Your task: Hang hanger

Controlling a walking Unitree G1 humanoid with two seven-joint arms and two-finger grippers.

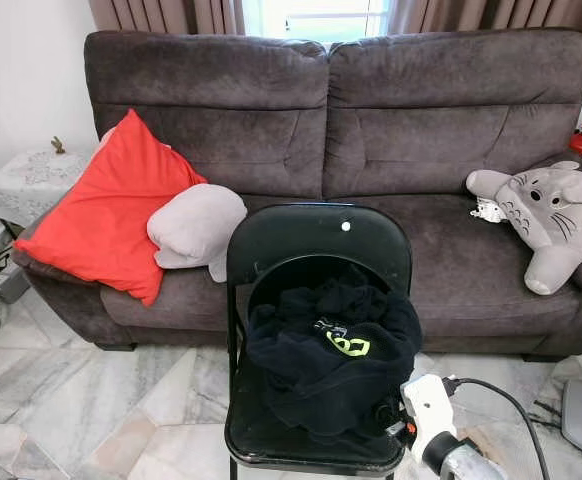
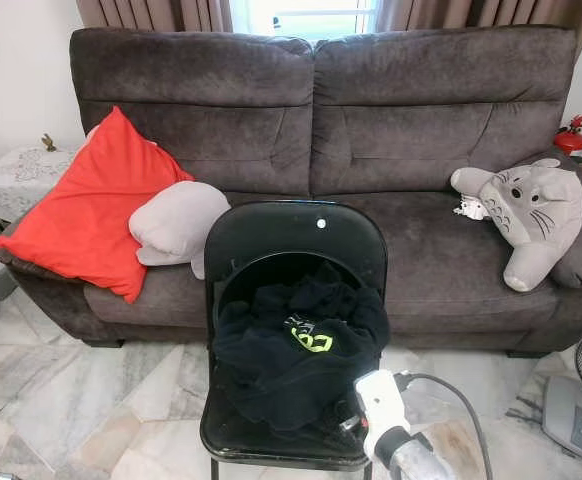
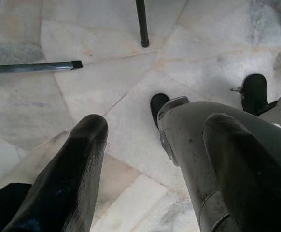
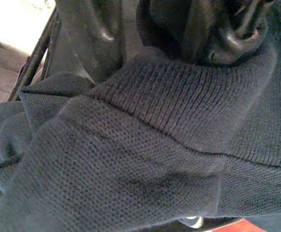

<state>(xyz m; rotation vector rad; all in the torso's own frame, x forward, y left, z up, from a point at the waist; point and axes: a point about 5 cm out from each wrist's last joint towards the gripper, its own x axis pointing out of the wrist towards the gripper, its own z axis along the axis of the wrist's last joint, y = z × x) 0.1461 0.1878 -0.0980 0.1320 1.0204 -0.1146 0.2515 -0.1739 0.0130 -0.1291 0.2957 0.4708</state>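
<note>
Chair (image 1: 316, 240): black folding frame, rounded glossy back, standing on the marble floor (image 1: 91, 400) in front of the sofa (image 1: 371, 130).
Garment (image 1: 331, 355): black knit, crumpled in a heap on the chair seat; yellow-green print on top; ribbed weave fills the right wrist view.
Hanger: not made out; possibly buried in the garment.
Right gripper (image 4: 179, 34): at the chair's front right corner, fingers sunk into the knit, white wrist behind; whether they grip anything cannot be told.
Left gripper (image 3: 155, 159): low beside the chair legs, fingers spread wide, holding nothing.
Sofa: dark brown plush, behind the chair.
Cushions: red square (image 1: 111, 215), grey rounded (image 1: 196, 225), on the sofa.
Plush toy (image 1: 551, 215): grey, at the sofa's other end.
</note>
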